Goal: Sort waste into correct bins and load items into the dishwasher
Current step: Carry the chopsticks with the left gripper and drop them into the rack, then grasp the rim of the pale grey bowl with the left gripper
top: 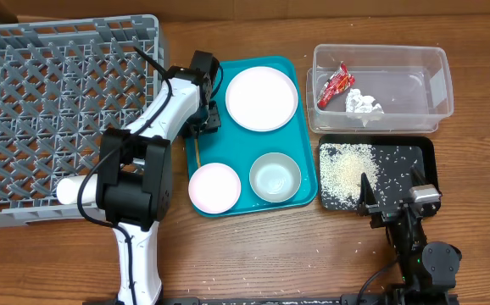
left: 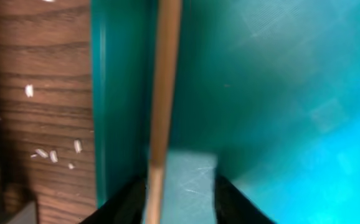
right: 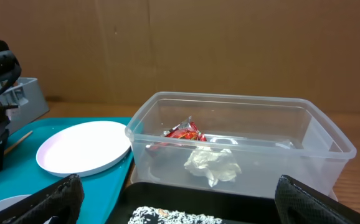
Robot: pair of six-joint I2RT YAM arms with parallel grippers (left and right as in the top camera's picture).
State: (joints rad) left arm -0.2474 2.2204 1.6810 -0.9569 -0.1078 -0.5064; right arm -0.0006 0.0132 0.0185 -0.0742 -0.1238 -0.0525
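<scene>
Your left end effector (left: 180, 200) is closing, fingers on either side of the chopsticks (left: 162, 87) at the teal tray's (top: 245, 144) 9 o'clock edge, clamping nothing. Your right end effector (right: 186, 202) is spread wide and empty over the black tray (top: 427, 157), at the table's (top: 262, 254) 4 o'clock, where the rice (top: 347, 165) lies.

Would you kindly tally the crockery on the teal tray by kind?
Plates: 2, the pale plate and the pink plate
Bowls: 1, the grey-green bowl
Total: 3
</scene>
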